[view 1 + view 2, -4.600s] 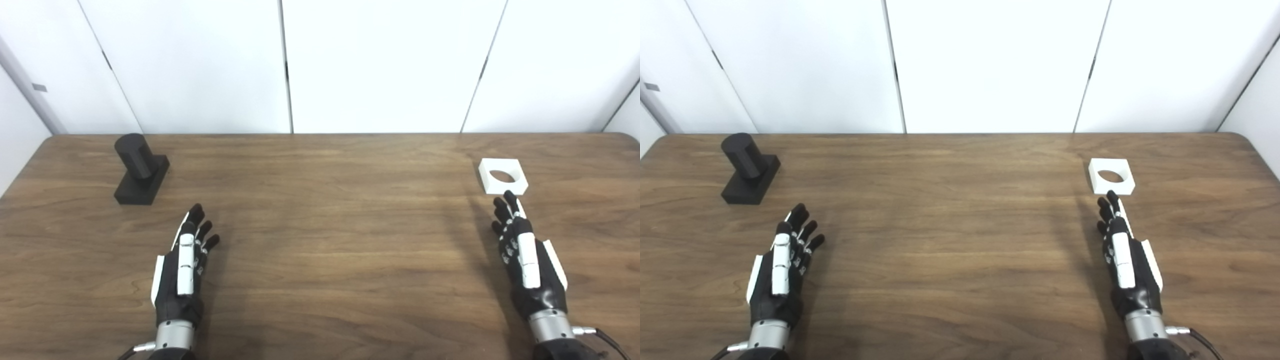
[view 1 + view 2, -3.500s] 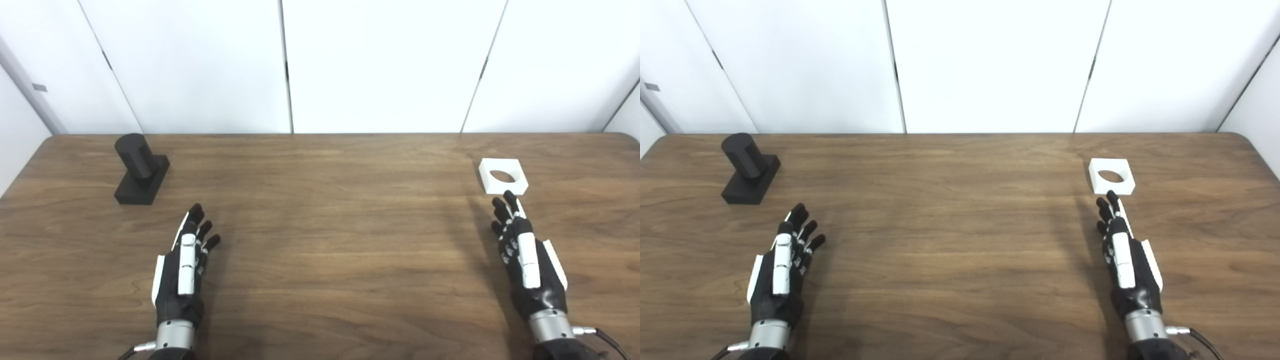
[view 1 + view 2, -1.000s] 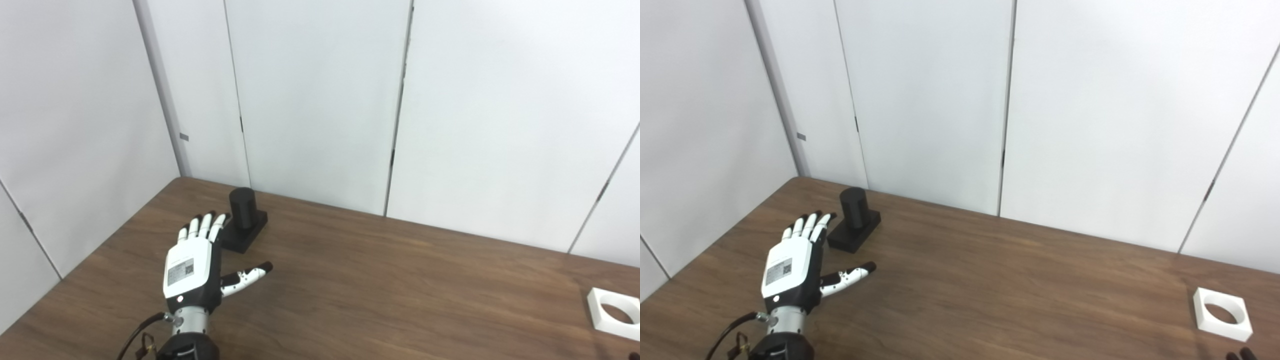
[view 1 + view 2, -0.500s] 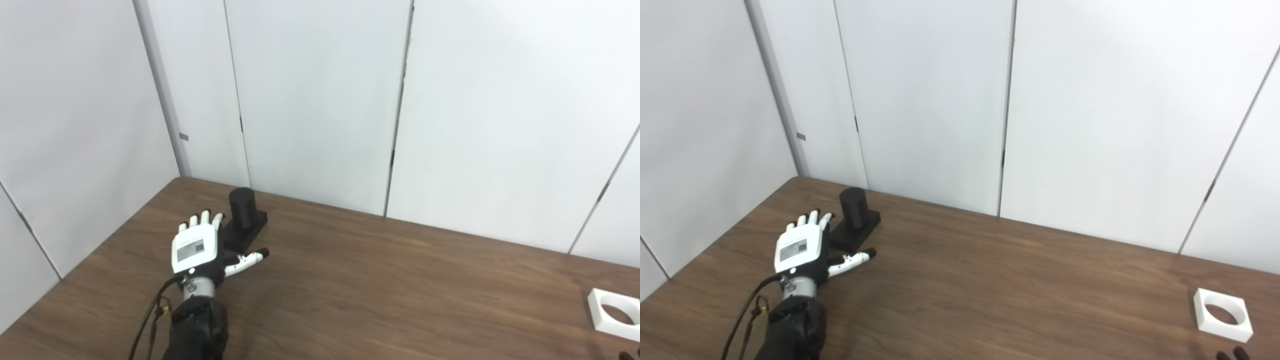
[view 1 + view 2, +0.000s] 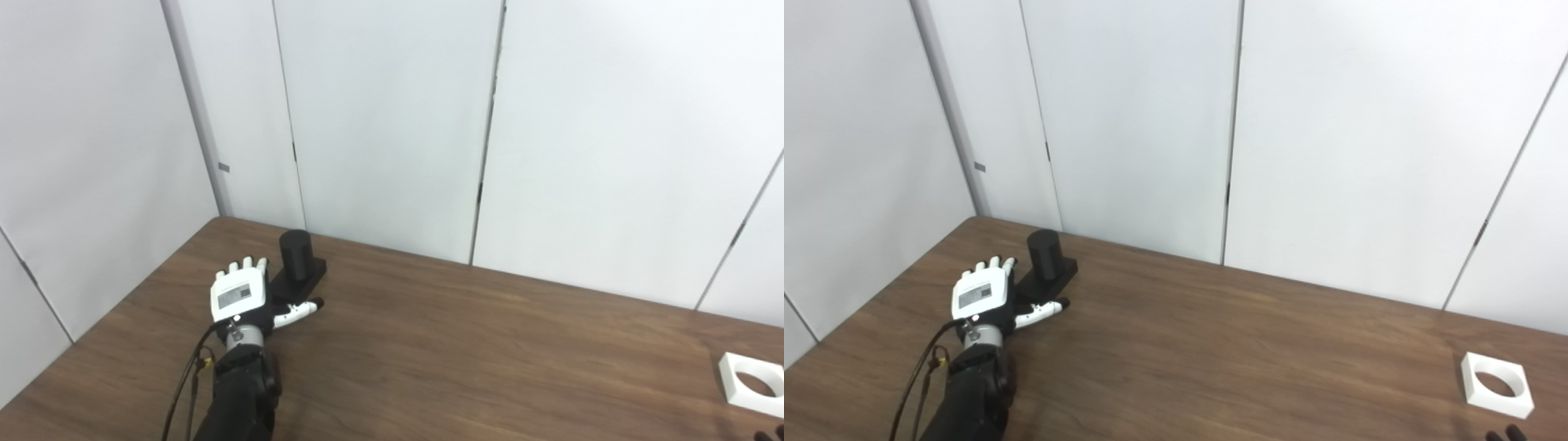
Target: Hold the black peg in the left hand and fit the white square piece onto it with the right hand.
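Observation:
The black peg (image 5: 296, 254) stands upright on its black square base (image 5: 304, 279) at the far left of the wooden table (image 5: 459, 349). My left hand (image 5: 240, 297) is open, back up, fingers spread, just left of the base with its thumb in front of it. The white square piece (image 5: 751, 384) with a round hole lies flat at the right edge; it also shows in the right eye view (image 5: 1496, 386). Of my right hand only dark fingertips (image 5: 1504, 435) show at the bottom right, just short of the white piece.
White wall panels stand behind the table and along its left side. The table's back edge runs close behind the peg. The left forearm (image 5: 968, 392) with a cable lies over the table's front left.
The camera has turned left and up since the first frames. In the last second my left hand has moved only a little at the peg's base, thumb still in front of it. The pieces have not moved.

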